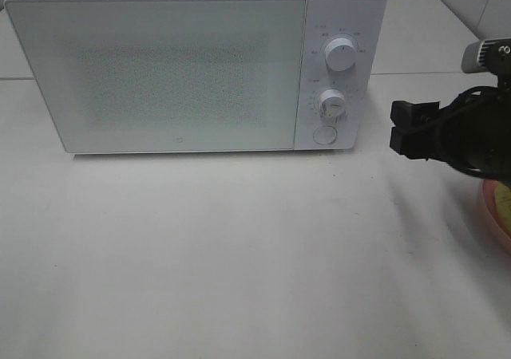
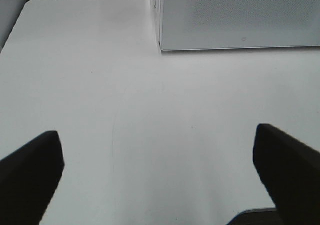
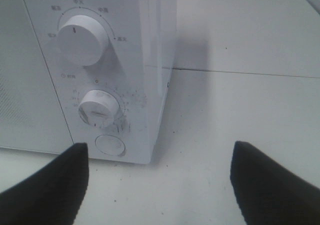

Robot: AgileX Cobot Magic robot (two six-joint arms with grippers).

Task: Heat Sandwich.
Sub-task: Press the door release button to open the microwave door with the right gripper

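At 12 o'clock on the white table (image 1: 239,255) sits the microwave (image 1: 192,64), door shut — tiny logo (image 2: 243,38) low on the door, too small to read. Chinese print rings the upper knob (image 3: 82,39) and lower knob (image 3: 99,109); too blurred to read for sure. At 4 o'clock, pink plate (image 1: 489,215) w/ the sandwich (image 1: 502,201) on it — only a yellowish sliver shows, rest hidden. My right gripper (image 1: 407,126) hangs at 3 o'clock, jaws apart, empty. My left gripper (image 2: 160,175) is spread wide over the table, nothing btwn its fingers.
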